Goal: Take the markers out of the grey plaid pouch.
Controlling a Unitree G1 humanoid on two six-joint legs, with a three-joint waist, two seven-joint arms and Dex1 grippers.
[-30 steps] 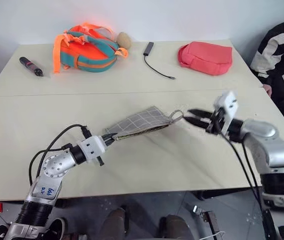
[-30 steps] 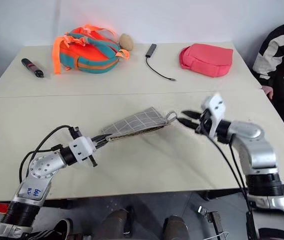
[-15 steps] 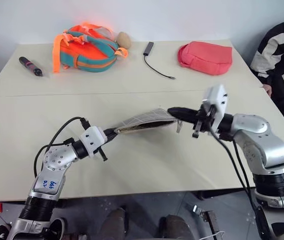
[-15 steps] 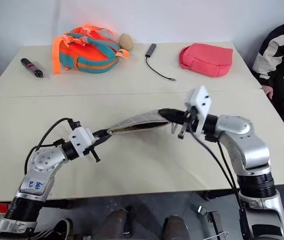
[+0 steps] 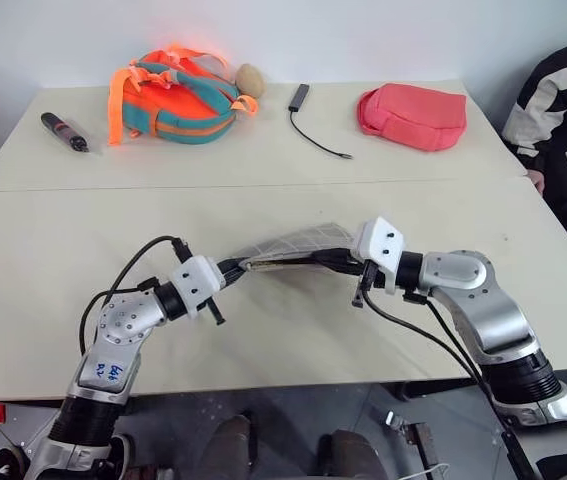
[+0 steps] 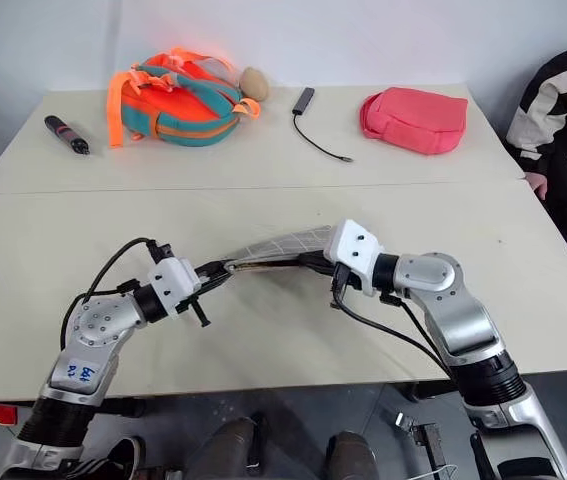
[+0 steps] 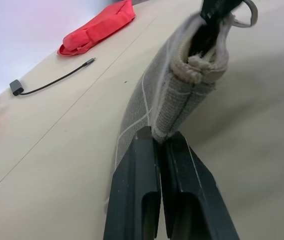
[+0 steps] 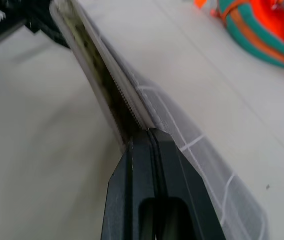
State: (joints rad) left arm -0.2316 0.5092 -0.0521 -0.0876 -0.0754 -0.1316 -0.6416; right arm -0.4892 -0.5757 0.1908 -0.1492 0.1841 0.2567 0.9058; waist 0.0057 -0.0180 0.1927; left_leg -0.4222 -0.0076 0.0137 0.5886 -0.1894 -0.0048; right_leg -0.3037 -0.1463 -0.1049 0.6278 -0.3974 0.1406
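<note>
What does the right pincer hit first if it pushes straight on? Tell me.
Probably the inside of the grey plaid pouch: the right pincer, shut, points along the open zip. Further along that line is the left pincer.

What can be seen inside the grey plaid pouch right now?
The grey plaid pouch is unzipped. The right gripper, fingers shut, pokes into its opening, where beige lining shows. No markers show; the fabric hides whatever lies deeper. The left gripper pinches one end.

Pouch (image 5: pixel 293 245) between both hands, apparently aloft
</note>
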